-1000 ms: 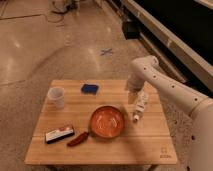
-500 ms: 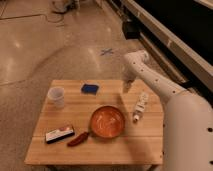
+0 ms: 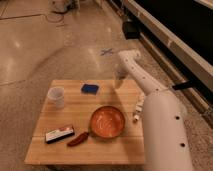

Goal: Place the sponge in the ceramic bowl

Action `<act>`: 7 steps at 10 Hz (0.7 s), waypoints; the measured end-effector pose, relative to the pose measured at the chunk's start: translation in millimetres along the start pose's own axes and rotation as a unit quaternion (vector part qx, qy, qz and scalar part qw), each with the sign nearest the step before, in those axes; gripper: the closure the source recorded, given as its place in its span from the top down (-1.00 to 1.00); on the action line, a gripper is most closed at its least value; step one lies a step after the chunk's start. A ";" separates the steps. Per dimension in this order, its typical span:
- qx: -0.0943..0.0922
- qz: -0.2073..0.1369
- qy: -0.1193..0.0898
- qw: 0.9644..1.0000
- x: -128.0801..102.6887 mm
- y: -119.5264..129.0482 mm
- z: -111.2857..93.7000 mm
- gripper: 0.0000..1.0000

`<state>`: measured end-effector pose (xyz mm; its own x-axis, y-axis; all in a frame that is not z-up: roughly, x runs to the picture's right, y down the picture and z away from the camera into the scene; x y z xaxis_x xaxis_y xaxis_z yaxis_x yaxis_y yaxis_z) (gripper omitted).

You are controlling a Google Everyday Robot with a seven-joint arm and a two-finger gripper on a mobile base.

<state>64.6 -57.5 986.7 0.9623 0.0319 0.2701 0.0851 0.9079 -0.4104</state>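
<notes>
Camera view: wooden desk (image 3: 115, 150) seen from above and in front, with the robot's white arm (image 3: 160, 115) rising at picture-right and reaching toward the desk's far edge. The claw (image 3: 118, 82) hangs over the far right part of the desk. It stands wide and nothing shows between its fingers.

The sponge (image 3: 90, 89), a flat dark-blue block, lies on the bare wood near the far edge, to picture-left of the claw and clearly apart from it, at about the same depth. Its long axis runs roughly across the picture, along the far edge, so its short end faces the claw.

The ceramic bowl (image 3: 107, 122), orange-red and glossy, sits nearer the camera than the sponge and a little to its right, well to picture-left of the line from claw to arm base. Nothing dark blue shows in it, so the sponge is outside the bowl.

A translucent plastic cup (image 3: 56, 96) stands at the left. A black, white and red box (image 3: 60, 134) and a red pepper-shaped item (image 3: 78, 139) lie at the near left.

Judged from this layout, a grasp calls for sideways travel to picture-left and a descent.
</notes>
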 end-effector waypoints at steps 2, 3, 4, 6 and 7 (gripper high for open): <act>-0.015 0.007 -0.039 0.999 -12.4 -1.5 17.3 0.30; -0.021 0.009 -0.054 0.998 -17.2 -1.4 22.7 0.30; -0.031 0.012 -0.077 0.996 -24.4 -0.1 29.9 0.30; -0.045 0.013 -0.107 0.993 -31.7 3.5 39.1 0.30; -0.048 0.011 -0.115 0.992 -32.9 4.4 42.2 0.30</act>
<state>22.4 -37.0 1012.8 0.8811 0.1551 0.4468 0.1002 0.8621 -0.4968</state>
